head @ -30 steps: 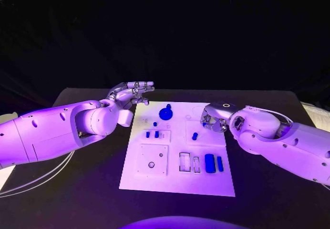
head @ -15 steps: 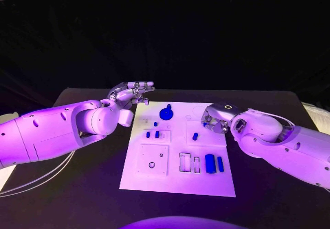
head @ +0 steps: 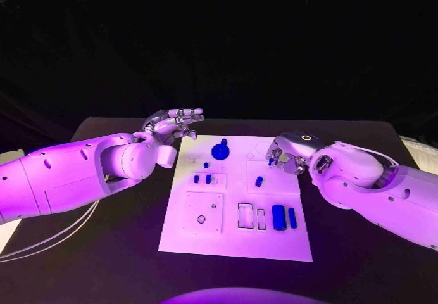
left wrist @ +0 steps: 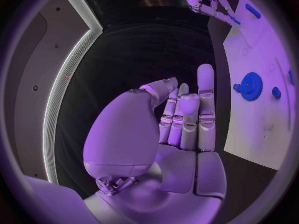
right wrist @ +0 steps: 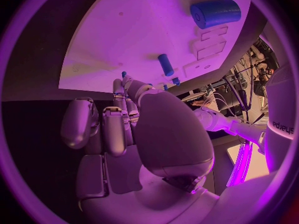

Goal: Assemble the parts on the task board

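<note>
A white rectangular task board (head: 239,209) lay flat in the middle of the black counter (head: 109,253), and every place below is given relative to it. The left hand (head: 175,121) hovered just off its far left corner, fingers pointing right and held together with the thumb folded across them, holding nothing. The right hand (head: 285,155) hung over its far right edge, fingers curled downward; a small blue peg (head: 271,161) sat at its fingertips, pinched there. A blue gear-shaped part (head: 220,151) rested near the far end, a short blue cylinder (head: 258,181) at the middle, and a larger blue cylinder (head: 278,216) toward the near right. The left wrist view showed the gear's teeth (left wrist: 251,86). The right wrist view showed the larger cylinder's hollow end (right wrist: 215,13) and the word "sharpa" on the robot's arm.
</note>
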`<state>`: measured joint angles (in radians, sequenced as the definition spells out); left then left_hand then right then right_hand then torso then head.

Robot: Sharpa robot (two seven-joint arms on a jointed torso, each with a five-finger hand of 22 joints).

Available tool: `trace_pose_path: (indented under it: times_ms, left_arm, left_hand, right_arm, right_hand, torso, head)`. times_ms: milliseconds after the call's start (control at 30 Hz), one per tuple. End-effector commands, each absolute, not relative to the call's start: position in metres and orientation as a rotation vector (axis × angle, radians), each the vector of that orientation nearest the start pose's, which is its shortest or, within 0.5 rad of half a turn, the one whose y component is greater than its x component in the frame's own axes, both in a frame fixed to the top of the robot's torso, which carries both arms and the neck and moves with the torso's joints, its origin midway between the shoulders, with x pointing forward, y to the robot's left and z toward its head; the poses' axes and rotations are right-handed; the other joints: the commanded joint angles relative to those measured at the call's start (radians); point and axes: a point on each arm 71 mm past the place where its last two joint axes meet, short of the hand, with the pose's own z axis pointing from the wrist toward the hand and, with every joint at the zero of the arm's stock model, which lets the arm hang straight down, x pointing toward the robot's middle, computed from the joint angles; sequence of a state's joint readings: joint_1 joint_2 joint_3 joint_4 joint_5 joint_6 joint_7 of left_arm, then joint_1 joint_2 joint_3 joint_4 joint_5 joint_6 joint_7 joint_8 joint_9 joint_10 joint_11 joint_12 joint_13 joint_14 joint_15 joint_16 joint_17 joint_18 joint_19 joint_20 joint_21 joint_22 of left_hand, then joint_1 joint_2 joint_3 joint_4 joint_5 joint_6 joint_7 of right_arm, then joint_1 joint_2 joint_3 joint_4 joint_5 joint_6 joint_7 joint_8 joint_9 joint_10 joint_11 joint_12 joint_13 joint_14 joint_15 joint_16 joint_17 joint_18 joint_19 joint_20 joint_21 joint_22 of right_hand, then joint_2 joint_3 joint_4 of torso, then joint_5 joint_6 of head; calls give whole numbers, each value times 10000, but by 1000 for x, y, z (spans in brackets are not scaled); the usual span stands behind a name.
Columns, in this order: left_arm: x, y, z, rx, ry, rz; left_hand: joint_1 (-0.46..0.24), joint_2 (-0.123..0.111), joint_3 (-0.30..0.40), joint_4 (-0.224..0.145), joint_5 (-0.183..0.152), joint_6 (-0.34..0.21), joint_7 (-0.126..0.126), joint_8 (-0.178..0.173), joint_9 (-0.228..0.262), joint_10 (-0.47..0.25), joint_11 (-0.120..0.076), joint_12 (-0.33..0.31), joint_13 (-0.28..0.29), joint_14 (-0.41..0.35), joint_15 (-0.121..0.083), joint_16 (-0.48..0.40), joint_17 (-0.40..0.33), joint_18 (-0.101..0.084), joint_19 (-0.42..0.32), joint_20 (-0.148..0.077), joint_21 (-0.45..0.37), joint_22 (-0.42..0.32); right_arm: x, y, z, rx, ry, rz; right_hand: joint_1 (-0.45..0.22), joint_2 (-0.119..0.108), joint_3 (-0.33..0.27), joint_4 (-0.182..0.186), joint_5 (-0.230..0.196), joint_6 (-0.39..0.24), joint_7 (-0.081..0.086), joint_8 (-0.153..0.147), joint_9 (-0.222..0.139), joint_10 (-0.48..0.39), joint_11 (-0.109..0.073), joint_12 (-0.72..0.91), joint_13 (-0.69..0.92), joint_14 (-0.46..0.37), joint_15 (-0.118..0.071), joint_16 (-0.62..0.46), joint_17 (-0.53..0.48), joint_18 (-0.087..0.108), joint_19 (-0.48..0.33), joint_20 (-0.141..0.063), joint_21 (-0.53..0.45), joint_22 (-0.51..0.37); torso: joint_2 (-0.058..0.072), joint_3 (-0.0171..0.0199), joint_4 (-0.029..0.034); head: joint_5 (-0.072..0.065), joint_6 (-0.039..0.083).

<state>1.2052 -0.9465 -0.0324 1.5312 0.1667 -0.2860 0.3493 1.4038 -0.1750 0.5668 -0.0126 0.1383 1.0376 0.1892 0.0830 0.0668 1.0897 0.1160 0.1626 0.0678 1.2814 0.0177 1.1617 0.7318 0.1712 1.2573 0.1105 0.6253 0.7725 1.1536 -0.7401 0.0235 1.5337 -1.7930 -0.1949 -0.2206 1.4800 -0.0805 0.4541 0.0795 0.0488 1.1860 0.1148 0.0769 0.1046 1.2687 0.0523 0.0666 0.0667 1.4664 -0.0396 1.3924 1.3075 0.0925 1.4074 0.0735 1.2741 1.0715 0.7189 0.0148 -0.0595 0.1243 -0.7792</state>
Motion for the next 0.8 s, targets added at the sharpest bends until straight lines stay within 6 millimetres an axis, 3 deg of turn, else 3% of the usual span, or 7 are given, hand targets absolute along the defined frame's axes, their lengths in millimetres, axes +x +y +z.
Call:
trace_pose_path:
  times_ms: [33, 300, 467, 700, 800]
  left_arm:
    - [489, 262, -178, -13479, 13437, -14965]
    - [489, 261, -178, -13469, 13451, -14998]
    - [489, 258, -178, -13448, 13488, -15073]
    - [489, 255, -177, -13438, 13530, -15128]
    - [489, 254, -177, -13431, 13545, -15156]
  left_hand:
    - [11, -7, 7, -60, 41, -56, 14, -46, -11, -101, 17, 38, -14, -87, 23, -28, -23, 94, -84, -6, -21, 14]
    - [9, -6, 7, -63, 41, -62, 18, -46, -11, -111, 20, 42, -14, -97, 26, -32, -39, 93, -90, -4, -21, 16]
    - [5, -5, 5, -68, 41, -72, 24, -47, -10, -126, 25, 48, -14, -105, 30, -29, -42, 93, -99, 0, -19, 19]
    - [-9, -12, -5, -80, 39, -111, 46, -56, -12, -174, 44, 61, -14, -127, 43, -25, -68, 93, -119, 10, -13, 27]
    - [-13, -13, -7, -85, 40, -126, 56, -60, -12, -192, 50, 66, -14, -132, 48, -20, -70, 92, -125, 15, -10, 30]
  right_arm:
    - [476, -142, -179, -4277, 16011, 5141]
    - [453, -113, -166, -4614, 15493, 6330]
    - [436, -85, -165, -5058, 15374, 7188]
    - [419, -57, -179, -5452, 15592, 7975]
    - [413, -46, -189, -5605, 15754, 8249]
  right_hand:
    - [-97, -14, 64, 17, 35, 41, 30, 15, -2, 39, 1, 25, 12, 625, 98, -1, 191, 32, 82, -4, 58, 11]
    - [-110, -31, 109, -29, 37, 45, 36, 10, 7, 41, 2, 15, 10, 625, 101, 7, 196, 34, 82, -3, 57, 8]
    - [-117, -34, 136, -53, 40, 44, 42, 6, 11, 38, 6, 8, 8, 626, 102, 10, 198, 36, 80, -3, 53, 1]
    - [-132, -38, 153, -66, 40, 41, 50, 0, 14, 32, 13, 1, 6, 624, 105, 5, 189, 41, 74, -4, 42, -19]
    - [-138, -38, 157, -70, 40, 40, 52, -1, 14, 29, 15, -1, 5, 624, 106, 7, 190, 43, 71, -4, 37, -28]
  torso:
    - [7, 4, 2]
    - [16, 12, 5]
    - [10, -3, 13]
    - [9, -20, 14]
    - [4, -15, 7]
  head:
    - [14, -2]
    - [181, -41]
    - [393, -124]
    - [747, -274]
    - [828, -321]
